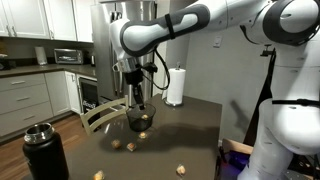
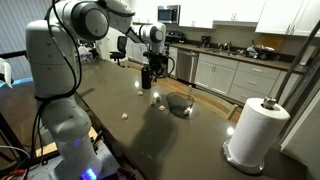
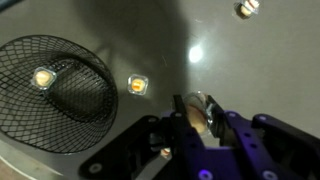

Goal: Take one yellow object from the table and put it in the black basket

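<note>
The black basket point(image 3: 60, 125) is a round wire-mesh bowl at the left of the wrist view. It also shows in both exterior views point(image 1: 140, 121) point(image 2: 180, 106). One yellow object point(image 3: 42, 76) shows within its outline. Another yellow object point(image 3: 137, 86) lies on the table just beside the basket, and a third point(image 3: 247, 8) lies farther off. My gripper point(image 3: 193, 108) is shut on a pale yellow object point(image 3: 198, 115). It hangs well above the table beside the basket, not over it point(image 1: 138, 100) point(image 2: 148, 80).
Several more yellow lumps lie scattered on the dark table point(image 1: 131, 147) point(image 1: 181, 168) point(image 2: 124, 116). A tall black flask point(image 1: 45, 150) stands by the table's long edge. A paper towel roll point(image 1: 176, 87) point(image 2: 255, 130) stands at a table corner. A chair back point(image 1: 100, 115) rises beside the table.
</note>
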